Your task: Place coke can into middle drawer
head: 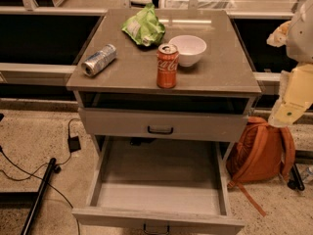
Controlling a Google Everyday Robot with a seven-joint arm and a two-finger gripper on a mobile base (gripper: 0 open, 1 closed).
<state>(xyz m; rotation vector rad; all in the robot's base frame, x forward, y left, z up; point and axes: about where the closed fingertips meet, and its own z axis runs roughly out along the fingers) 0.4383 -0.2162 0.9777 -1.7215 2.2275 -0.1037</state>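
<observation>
- Coke can (167, 66): red, with white Coca-Cola script facing the camera and a silver top with its tab showing.
- It stands upright with its long axis vertical and its top up, on the counter (220, 72), about midway across and near the front edge.
- Bowl (187, 49): white, just behind the coke can to its right; whether they touch cannot be told.
- Green bag (144, 27): crumpled, farther back on the counter; its print cannot be read.
- Silver can (99, 60): lies on its side at the counter's left, long axis running diagonally, one end toward the front-left corner; its label is unreadable.
- Shut drawer (122, 124): a flat front panel with a dark handle, right under the counter's open slot.
- Middle drawer (156, 197): pulled far out below that panel, directly beneath the coke can.
- Gripper (292, 99): pale, at the right edge, beside the counter's right side and well apart from the coke can; it is fully open.
- Orange backpack (259, 153): on the floor, right of the drawers.
- Black cables (29, 170): on the floor at left.
</observation>
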